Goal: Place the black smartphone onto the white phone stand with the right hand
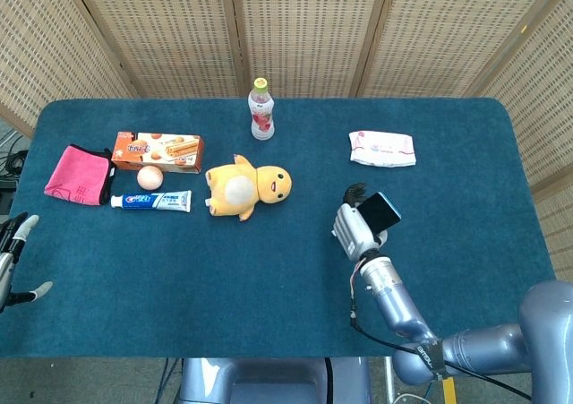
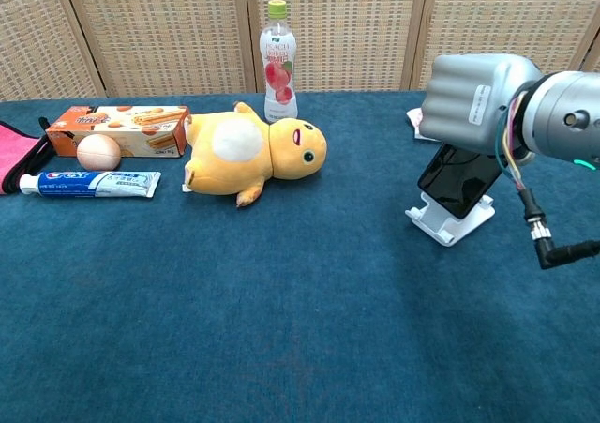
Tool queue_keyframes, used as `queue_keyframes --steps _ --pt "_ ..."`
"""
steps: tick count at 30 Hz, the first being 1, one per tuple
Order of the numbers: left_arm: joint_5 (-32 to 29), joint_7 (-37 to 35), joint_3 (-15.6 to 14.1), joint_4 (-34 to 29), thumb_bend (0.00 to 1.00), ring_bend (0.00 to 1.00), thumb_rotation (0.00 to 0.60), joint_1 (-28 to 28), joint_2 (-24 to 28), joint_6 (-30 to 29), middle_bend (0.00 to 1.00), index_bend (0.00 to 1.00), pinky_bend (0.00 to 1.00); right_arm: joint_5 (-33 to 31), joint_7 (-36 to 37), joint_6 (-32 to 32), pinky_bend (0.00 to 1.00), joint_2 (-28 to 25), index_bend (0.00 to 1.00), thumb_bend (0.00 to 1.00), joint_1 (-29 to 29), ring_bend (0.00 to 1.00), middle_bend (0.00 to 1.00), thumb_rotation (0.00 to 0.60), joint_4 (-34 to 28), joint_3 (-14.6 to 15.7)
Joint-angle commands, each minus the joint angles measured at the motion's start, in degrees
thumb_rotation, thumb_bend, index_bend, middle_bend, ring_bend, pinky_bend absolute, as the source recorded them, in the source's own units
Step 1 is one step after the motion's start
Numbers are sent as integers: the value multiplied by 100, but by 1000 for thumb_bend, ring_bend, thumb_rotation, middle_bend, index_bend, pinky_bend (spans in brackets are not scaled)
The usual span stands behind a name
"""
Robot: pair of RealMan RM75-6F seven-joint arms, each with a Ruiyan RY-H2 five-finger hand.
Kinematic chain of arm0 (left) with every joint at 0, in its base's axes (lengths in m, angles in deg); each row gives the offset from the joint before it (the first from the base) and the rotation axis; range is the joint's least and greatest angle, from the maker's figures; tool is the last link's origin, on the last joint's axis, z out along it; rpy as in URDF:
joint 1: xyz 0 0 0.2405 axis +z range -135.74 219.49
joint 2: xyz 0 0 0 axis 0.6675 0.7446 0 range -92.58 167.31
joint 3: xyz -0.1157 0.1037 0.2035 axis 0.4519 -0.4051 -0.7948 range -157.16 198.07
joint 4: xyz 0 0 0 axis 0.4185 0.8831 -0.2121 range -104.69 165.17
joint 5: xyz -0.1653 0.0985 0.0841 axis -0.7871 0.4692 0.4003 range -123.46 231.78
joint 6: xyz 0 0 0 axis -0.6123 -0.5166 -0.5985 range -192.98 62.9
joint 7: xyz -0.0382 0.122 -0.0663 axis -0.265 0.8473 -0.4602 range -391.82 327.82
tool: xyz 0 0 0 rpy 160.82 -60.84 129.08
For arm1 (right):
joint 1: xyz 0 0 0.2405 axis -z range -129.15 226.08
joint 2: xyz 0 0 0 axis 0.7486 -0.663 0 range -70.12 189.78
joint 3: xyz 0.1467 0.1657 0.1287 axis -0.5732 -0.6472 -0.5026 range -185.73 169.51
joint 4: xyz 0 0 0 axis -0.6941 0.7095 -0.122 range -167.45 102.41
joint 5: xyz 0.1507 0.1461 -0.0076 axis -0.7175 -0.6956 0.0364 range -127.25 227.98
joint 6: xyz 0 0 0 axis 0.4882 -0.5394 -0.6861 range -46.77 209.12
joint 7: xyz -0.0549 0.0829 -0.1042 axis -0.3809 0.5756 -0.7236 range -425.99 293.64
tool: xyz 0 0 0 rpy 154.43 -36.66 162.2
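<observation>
My right hand (image 2: 471, 102) (image 1: 353, 227) grips the black smartphone (image 2: 457, 180) (image 1: 380, 210) from above by its upper end. The phone leans tilted, its lower end down on the white phone stand (image 2: 451, 221), which sits on the blue table (image 2: 281, 301) right of centre. In the head view the stand is mostly hidden behind the hand. My left hand (image 1: 12, 259) hangs at the far left edge, off the table, fingers apart and holding nothing.
A yellow plush duck (image 2: 251, 153), a drink bottle (image 2: 277, 63), a biscuit box (image 2: 120, 128), an egg (image 2: 97, 152), a toothpaste tube (image 2: 89, 184) and a pink pouch (image 1: 79, 174) lie left. A white tissue pack (image 1: 382, 148) lies behind the stand.
</observation>
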Motion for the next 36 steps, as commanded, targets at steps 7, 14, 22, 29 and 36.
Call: queue_keyframes --steps 7,14,22,29,36 --pt "0 -23 -1 4 0 0 600 -3 7 4 0 0 0 18 -24 -120 282 166 442 337 -94 344 463 600 63 124" --pt "5 -25 -10 17 0 0 600 -9 4 20 0 0 0 -29 -188 -331 282 442 442 337 -151 344 461 600 155 247" --pt "3 -64 -11 29 0 0 600 -16 12 40 0 0 0 -122 -286 -427 282 691 442 337 -225 344 458 600 259 284" --pt "-9 -117 -9 43 0 0 600 -27 29 68 0 0 0 -203 -312 -440 282 851 442 337 -293 344 456 600 414 326" --pt "-27 -118 -2 21 0 0 600 -37 43 84 0 0 0 -237 -258 -442 282 869 442 337 -328 344 437 600 453 367"
